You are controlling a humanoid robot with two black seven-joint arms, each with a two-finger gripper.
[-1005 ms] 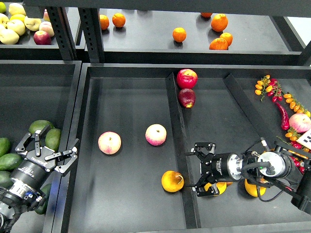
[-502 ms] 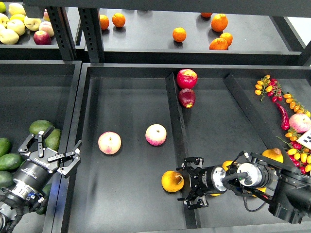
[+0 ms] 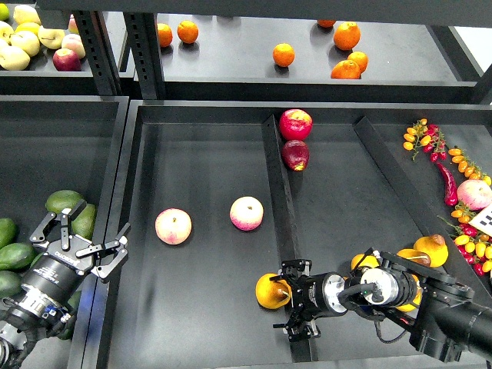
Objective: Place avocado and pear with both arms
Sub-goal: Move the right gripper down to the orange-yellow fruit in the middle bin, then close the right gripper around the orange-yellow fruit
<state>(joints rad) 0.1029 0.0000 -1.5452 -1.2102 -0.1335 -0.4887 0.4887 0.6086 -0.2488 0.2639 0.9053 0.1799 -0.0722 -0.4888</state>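
Note:
The pear (image 3: 269, 290), golden yellow-orange, lies in the middle tray against the divider (image 3: 278, 207). My right gripper (image 3: 290, 301) reaches left across the divider. It is open, with one finger above and one below the pear's right side. I cannot tell whether it touches. My left gripper (image 3: 83, 239) is open and empty above the left bin, next to green avocados (image 3: 64, 201). A darker green fruit (image 3: 68, 321) shows partly beside my left arm. I cannot tell whether it is the task's avocado.
Two pink apples (image 3: 174, 226) (image 3: 247, 213) lie in the middle tray. Two red apples (image 3: 295, 124) lie by the divider's far end. More yellow pears (image 3: 431, 247) lie behind my right arm. Chillies and small tomatoes (image 3: 450, 173) lie far right. Oranges (image 3: 284, 54) sit on the upper shelf.
My right gripper has moved left, from the right compartment across the divider to the pear. My left gripper has barely moved.

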